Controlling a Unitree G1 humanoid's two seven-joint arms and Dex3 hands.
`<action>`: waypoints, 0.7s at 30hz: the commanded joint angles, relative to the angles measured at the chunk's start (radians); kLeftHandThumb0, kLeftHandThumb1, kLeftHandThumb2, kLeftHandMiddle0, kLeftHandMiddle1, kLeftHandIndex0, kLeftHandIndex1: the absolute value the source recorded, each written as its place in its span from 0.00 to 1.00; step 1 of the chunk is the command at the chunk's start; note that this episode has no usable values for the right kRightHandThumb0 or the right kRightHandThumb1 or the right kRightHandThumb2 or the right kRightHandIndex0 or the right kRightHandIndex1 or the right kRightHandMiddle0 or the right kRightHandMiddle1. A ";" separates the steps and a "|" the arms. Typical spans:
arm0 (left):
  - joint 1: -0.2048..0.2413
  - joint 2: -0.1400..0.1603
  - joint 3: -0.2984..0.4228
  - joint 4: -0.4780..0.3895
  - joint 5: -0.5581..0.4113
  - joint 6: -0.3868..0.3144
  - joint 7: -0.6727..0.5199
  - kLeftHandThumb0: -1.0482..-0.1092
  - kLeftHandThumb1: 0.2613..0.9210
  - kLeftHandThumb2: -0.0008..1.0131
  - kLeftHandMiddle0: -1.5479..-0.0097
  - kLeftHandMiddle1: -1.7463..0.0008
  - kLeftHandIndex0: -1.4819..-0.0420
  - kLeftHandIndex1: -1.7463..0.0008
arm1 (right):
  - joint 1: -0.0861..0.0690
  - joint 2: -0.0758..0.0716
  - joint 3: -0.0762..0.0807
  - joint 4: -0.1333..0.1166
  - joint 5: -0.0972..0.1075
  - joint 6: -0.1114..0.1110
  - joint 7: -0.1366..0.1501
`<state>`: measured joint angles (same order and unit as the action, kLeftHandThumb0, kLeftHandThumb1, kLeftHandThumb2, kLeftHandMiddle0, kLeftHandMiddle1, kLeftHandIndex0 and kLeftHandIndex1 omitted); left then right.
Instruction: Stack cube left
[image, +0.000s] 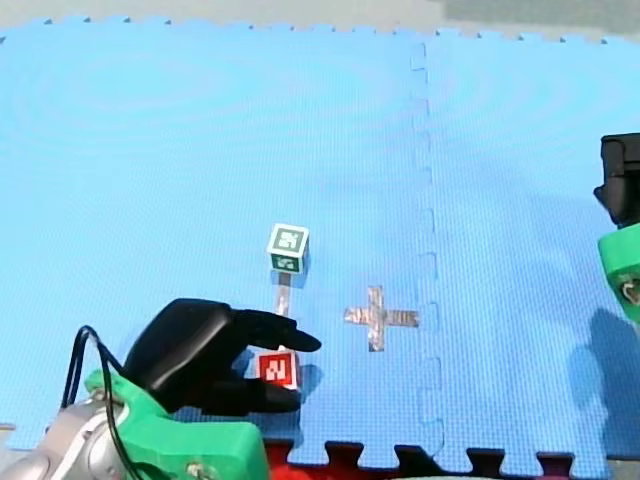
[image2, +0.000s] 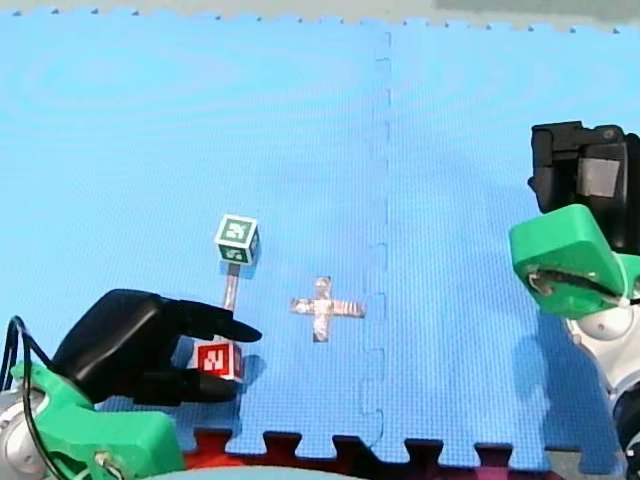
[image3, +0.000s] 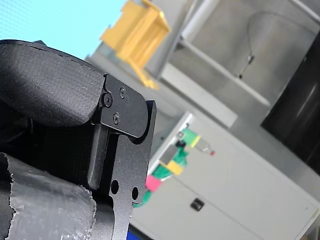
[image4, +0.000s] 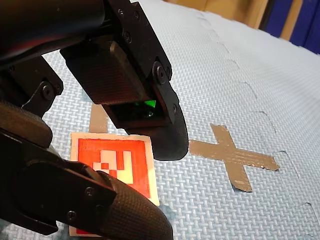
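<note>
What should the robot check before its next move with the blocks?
1. Left hand is around the red patterned cube, near the mat's front edge: ok.
2. Grip on that cube is tight: cannot tell.
3. Green patterned cube stands square with a bare top: ok.
4. Blue foam mat between the two cubes holds only flat silver tape: ok.
5. Right hand holds nothing and is off at the right side: ok.

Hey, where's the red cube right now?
In the head views the red cube sits on the blue mat near its front edge, left of the silver tape cross and in front of the green cube, gripped by the left robot hand.
</note>
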<state>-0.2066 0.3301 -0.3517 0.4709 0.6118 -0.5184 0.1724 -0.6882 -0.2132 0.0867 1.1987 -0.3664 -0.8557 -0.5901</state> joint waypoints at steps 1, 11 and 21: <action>-0.005 0.006 -0.003 0.007 0.006 -0.007 0.010 0.54 0.85 0.01 0.40 0.00 0.15 0.94 | -0.001 -0.005 -0.006 -0.006 0.008 -0.009 0.005; -0.001 0.017 -0.009 -0.031 0.027 -0.007 0.003 0.56 0.86 0.01 0.40 0.00 0.15 0.95 | 0.007 -0.003 -0.015 -0.019 0.024 -0.022 0.026; -0.051 -0.011 0.001 -0.089 -0.001 0.049 -0.061 0.57 0.86 0.00 0.39 0.00 0.16 0.97 | 0.008 0.002 -0.017 -0.009 0.026 -0.016 0.034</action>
<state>-0.2324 0.3253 -0.3587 0.4028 0.6253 -0.4841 0.1271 -0.6795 -0.2110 0.0708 1.1841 -0.3421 -0.8734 -0.5570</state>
